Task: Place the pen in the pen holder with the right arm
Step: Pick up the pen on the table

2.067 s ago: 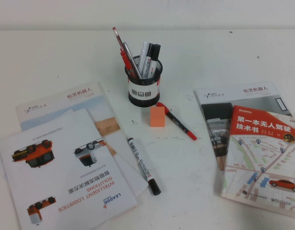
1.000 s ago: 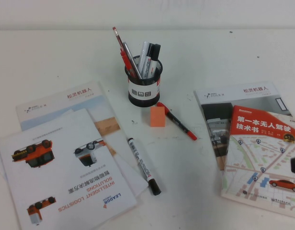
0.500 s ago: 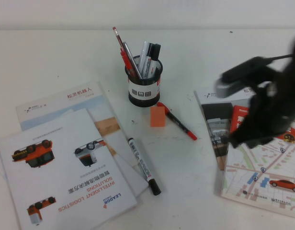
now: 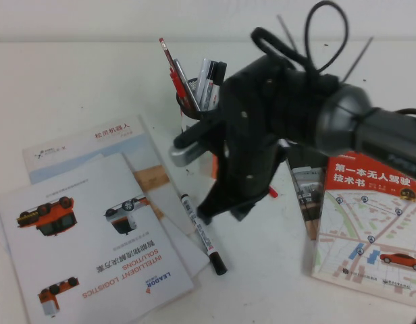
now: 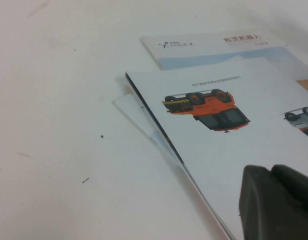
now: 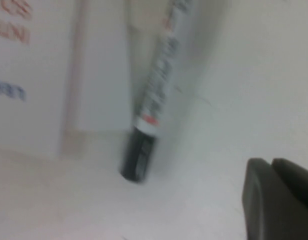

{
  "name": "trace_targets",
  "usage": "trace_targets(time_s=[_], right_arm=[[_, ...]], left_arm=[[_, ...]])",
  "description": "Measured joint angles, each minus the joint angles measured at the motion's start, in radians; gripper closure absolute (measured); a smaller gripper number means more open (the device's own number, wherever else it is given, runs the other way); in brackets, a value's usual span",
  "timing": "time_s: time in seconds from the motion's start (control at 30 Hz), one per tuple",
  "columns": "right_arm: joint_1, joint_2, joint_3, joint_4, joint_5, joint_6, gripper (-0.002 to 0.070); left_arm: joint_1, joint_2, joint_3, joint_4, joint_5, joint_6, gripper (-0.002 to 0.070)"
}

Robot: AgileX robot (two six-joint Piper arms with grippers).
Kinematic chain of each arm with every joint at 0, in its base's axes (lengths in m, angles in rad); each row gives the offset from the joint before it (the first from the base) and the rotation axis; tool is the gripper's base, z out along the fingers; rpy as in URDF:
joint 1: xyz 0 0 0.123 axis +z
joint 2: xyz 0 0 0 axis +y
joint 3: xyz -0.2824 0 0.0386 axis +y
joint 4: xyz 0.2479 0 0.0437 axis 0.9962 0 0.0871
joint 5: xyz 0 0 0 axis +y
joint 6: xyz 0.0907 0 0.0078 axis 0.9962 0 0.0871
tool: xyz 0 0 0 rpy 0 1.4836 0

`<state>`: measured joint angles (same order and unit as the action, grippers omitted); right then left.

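Note:
The pen [image 4: 202,233], a white marker with black cap, lies on the table against the edge of the left brochures. It also shows in the right wrist view [image 6: 154,100], cap end nearest. The black mesh pen holder [image 4: 186,106] stands behind it, mostly hidden by my right arm, and several pens stick out of its top. My right gripper [image 4: 220,204] hangs just above and right of the pen's far end; its fingers [image 6: 274,200] are together and empty. My left gripper [image 5: 276,202] is out of the high view, shut and empty, near the brochures.
Overlapping brochures [image 4: 93,236] lie at the left; they also show in the left wrist view [image 5: 219,125]. Two books [image 4: 370,229] lie at the right. The red tip of a slimmer pen [image 4: 272,193] shows beside my right arm. Cables loop above the arm.
My right arm has swept in from the right edge to the table's centre, now covering the holder, and hangs over the pen. The pen has not moved.

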<state>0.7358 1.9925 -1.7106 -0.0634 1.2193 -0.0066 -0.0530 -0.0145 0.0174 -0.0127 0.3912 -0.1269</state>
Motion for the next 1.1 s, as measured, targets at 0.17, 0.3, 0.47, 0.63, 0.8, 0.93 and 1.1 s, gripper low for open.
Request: trace_targets(time_s=[0.17,0.3,0.47,0.63,0.8,0.93,1.1], right_arm=[[0.002,0.084,-0.104,0.112,0.002,-0.006,0.0531],[0.002,0.145,-0.168,0.132,0.002,-0.01,0.0351],[0.002,0.207,-0.217,0.113,0.004,-0.01,0.0323],[0.002,0.249,-0.222,0.111,0.004,-0.01,0.0326],[0.008,0.274,-0.224,0.106,0.004,-0.01,0.0354],[0.012,0.276,-0.228,0.104,0.004,-0.012,0.0444],[0.012,0.259,-0.228,0.063,0.004,-0.005,0.056]], left_arm=[[0.0,0.0,0.0,0.0,0.0,0.0,0.0677],[0.0,0.0,0.0,0.0,0.0,0.0,0.0677],[0.0,0.0,0.0,0.0,0.0,0.0,0.0678],[0.0,0.0,0.0,0.0,0.0,0.0,0.0678],[0.0,0.0,0.0,0.0,0.0,0.0,0.0678],[0.0,0.0,0.0,0.0,0.0,0.0,0.0678],[0.0,0.0,0.0,0.0,0.0,0.0,0.0677]])
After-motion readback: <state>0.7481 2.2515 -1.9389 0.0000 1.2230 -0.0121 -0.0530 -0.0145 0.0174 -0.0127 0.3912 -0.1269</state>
